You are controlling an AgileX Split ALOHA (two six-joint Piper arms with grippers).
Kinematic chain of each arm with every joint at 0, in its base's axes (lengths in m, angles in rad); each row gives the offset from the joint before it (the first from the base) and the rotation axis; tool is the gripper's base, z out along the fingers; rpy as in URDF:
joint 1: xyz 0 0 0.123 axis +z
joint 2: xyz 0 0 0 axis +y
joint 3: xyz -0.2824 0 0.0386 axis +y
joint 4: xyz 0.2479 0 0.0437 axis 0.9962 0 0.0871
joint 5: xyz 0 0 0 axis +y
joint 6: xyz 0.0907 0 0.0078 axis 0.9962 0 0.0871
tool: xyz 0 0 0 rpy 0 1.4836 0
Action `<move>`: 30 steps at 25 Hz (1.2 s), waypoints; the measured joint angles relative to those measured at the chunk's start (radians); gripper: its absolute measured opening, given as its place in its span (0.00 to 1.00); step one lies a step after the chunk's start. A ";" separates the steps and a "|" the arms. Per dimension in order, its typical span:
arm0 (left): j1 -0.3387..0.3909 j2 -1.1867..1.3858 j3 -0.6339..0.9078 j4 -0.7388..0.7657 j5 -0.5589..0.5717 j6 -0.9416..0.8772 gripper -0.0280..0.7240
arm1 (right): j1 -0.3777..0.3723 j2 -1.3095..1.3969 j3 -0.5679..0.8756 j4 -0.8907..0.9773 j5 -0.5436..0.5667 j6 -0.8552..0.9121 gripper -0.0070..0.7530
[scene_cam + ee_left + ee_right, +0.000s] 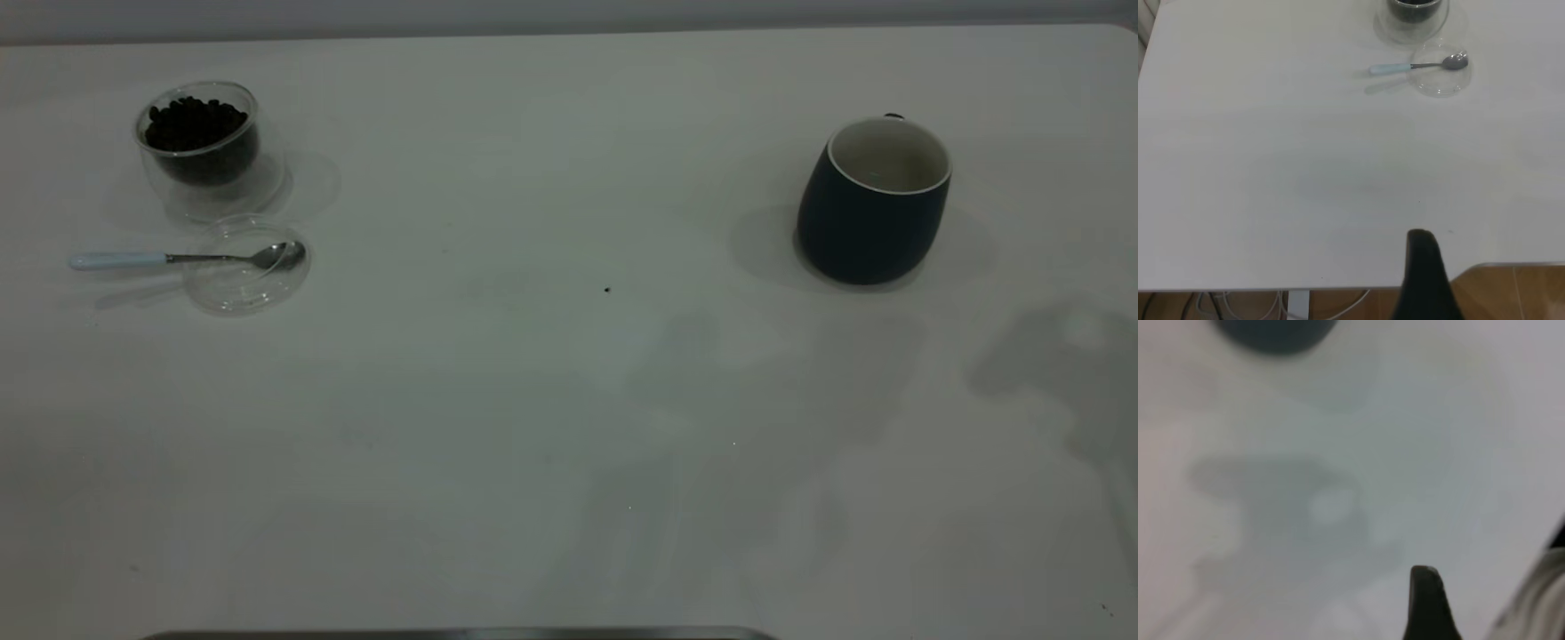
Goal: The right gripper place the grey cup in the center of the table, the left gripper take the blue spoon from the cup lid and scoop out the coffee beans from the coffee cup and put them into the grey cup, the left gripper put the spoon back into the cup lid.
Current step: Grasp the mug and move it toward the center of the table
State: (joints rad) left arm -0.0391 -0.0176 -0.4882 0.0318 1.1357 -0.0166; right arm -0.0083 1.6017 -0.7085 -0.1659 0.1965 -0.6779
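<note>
The grey cup (867, 213) stands upright and empty at the right of the white table (533, 427); it shows as a dark blur (1275, 333) in the right wrist view. At the far left the coffee cup (209, 164) holds coffee beans (194, 123). Just in front of it lies the clear cup lid (240, 286), and the blue spoon (124, 260) has its bowl resting in the lid and its handle pointing left. A black part of my left gripper (1423, 273) hangs over the table's near edge, far from the spoon (1405, 67). My right gripper (1426, 603) hovers short of the grey cup. Neither gripper appears in the exterior view.
A small dark speck (607, 289) lies near the table's middle. Arm shadows (1058, 364) fall on the front right of the table. A dark strip (444, 635) runs along the near edge. Wooden floor (1518, 293) and cables show past the table edge.
</note>
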 joint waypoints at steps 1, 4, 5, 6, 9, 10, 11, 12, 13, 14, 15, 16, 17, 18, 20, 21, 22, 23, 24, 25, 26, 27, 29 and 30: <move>0.000 0.000 0.000 0.000 0.000 -0.002 0.82 | 0.000 0.052 -0.032 0.000 0.021 0.000 0.62; 0.000 0.000 0.000 0.000 0.000 -0.002 0.82 | 0.000 0.211 -0.144 -0.014 0.058 -0.006 0.62; 0.000 0.000 0.000 0.000 0.000 -0.002 0.82 | 0.000 0.249 -0.174 -0.026 0.064 -0.013 0.62; 0.000 0.000 0.000 0.000 0.000 -0.002 0.82 | 0.000 0.294 -0.209 -0.038 0.066 -0.017 0.62; 0.000 0.000 0.000 0.000 0.000 -0.001 0.82 | 0.001 0.417 -0.309 -0.077 0.075 -0.040 0.62; 0.000 0.000 0.000 0.000 0.000 -0.001 0.82 | 0.004 0.459 -0.343 -0.089 0.083 -0.048 0.62; 0.000 0.000 0.000 0.000 0.000 -0.001 0.82 | 0.007 0.497 -0.375 -0.104 0.091 -0.060 0.62; 0.000 0.000 0.000 0.000 0.000 -0.001 0.82 | 0.009 0.527 -0.401 -0.118 0.100 -0.072 0.62; 0.000 0.000 0.000 0.000 0.000 -0.001 0.82 | 0.012 0.561 -0.430 -0.127 0.104 -0.085 0.62; 0.000 0.000 0.000 0.000 0.000 -0.001 0.82 | 0.014 0.591 -0.458 -0.141 0.107 -0.095 0.62; 0.000 0.000 0.000 0.000 0.000 -0.001 0.82 | 0.016 0.621 -0.486 -0.157 0.110 -0.099 0.62; 0.000 0.000 0.000 0.000 0.000 -0.001 0.82 | 0.017 0.643 -0.511 -0.175 0.111 -0.103 0.62; 0.000 0.000 0.000 0.000 0.000 -0.001 0.82 | 0.018 0.670 -0.540 -0.187 0.116 -0.106 0.62; 0.000 0.000 0.000 0.000 0.000 -0.001 0.82 | 0.022 0.693 -0.569 -0.198 0.121 -0.108 0.62; 0.000 0.000 0.000 0.000 0.000 -0.001 0.82 | 0.032 0.728 -0.618 -0.210 0.146 -0.120 0.62; 0.000 0.000 0.000 0.000 0.000 -0.001 0.82 | 0.042 0.742 -0.639 -0.220 0.153 -0.127 0.62; 0.000 0.000 0.000 0.000 0.000 -0.001 0.82 | 0.055 0.754 -0.657 -0.227 0.163 -0.138 0.62; 0.000 0.000 0.000 0.000 0.000 -0.001 0.82 | 0.067 0.759 -0.669 -0.232 0.168 -0.149 0.62; 0.000 0.000 0.000 0.000 0.000 -0.001 0.82 | 0.083 0.767 -0.682 -0.233 0.171 -0.155 0.62; 0.000 0.000 0.000 0.000 0.000 -0.001 0.82 | 0.100 0.770 -0.693 -0.236 0.176 -0.162 0.62; 0.000 0.000 0.000 0.000 0.000 -0.001 0.82 | 0.119 0.774 -0.702 -0.237 0.181 -0.169 0.62; 0.000 0.000 0.000 0.000 0.000 -0.001 0.82 | 0.134 0.777 -0.712 -0.237 0.185 -0.172 0.62; 0.000 0.000 0.000 0.000 0.000 -0.001 0.82 | 0.174 0.779 -0.722 -0.237 0.189 -0.175 0.62; 0.000 0.000 0.000 0.000 0.000 -0.001 0.82 | 0.191 0.779 -0.725 -0.237 0.195 -0.177 0.62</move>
State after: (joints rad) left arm -0.0391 -0.0176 -0.4882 0.0318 1.1357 -0.0179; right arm 0.1831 2.3804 -1.4331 -0.4028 0.3911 -0.8553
